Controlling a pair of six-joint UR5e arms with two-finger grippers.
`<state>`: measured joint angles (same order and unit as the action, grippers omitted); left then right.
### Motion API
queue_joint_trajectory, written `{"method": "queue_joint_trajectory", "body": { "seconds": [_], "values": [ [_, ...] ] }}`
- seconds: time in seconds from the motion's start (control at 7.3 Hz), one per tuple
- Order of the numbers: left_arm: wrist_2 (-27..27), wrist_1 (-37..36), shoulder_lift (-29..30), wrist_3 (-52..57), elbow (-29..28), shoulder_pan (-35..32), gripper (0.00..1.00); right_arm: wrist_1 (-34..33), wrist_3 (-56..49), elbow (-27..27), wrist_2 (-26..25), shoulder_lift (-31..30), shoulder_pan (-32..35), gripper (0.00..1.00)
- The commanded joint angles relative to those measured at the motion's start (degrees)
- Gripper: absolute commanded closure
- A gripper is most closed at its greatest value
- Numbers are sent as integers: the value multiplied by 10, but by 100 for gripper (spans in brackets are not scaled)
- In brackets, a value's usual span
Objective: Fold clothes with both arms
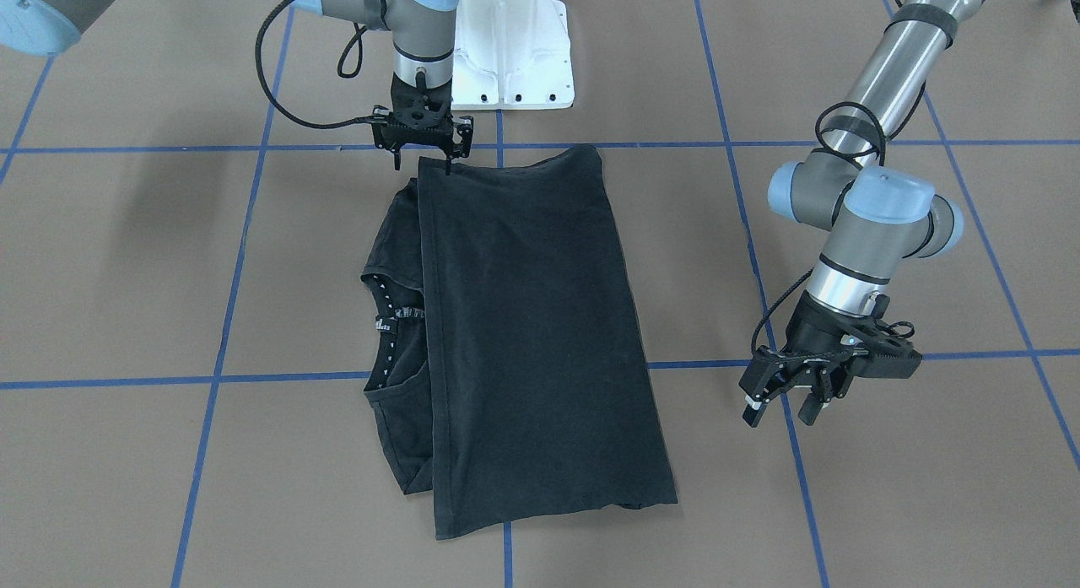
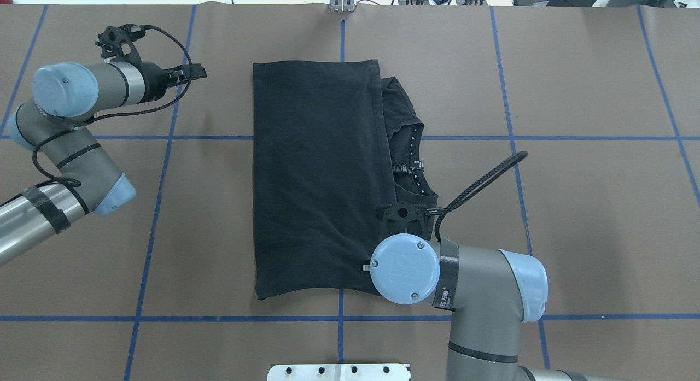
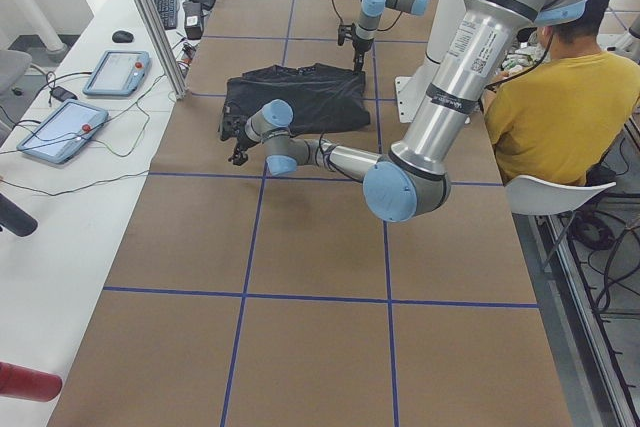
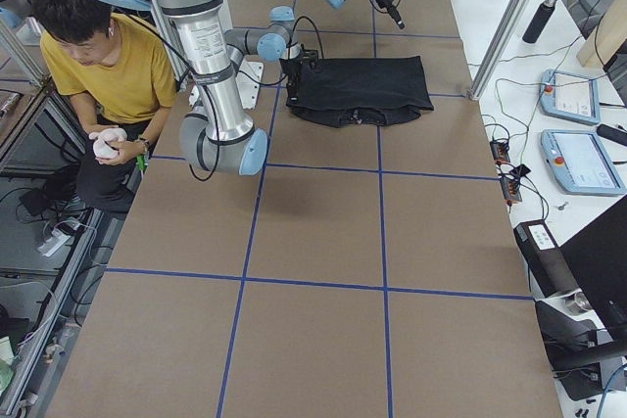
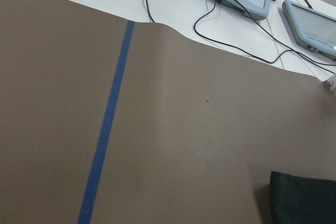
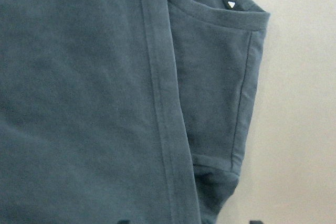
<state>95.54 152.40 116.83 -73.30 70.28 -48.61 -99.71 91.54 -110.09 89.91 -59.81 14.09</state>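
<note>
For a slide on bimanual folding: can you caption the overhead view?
Black T-shirt folded over on the table; right end effector above its hem, left end effector off to one side.

A brown table (image 1: 126, 259) carries a blue tape grid (image 1: 221, 343). In the left side view, a tablet (image 3: 115, 72) and a keyboard (image 3: 165, 5) lie upper left; a person in yellow (image 3: 560, 112) sits upper right.
</note>
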Motion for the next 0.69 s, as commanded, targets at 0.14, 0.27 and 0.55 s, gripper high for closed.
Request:
{"method": "queue_joint_trajectory", "body": {
  "seconds": [0.14, 0.27, 0.55],
  "values": [
    [0, 0, 1, 0, 1, 0, 0, 226, 314, -3, -60, -107, -5, 0],
    [-1, 0, 1, -1, 1, 0, 0, 225, 324, -1, -68, -110, -6, 0],
    [-1, -1, 2, -24, 2, 1, 0, 226, 367, 12, -79, -109, -20, 1]
  ]
}}
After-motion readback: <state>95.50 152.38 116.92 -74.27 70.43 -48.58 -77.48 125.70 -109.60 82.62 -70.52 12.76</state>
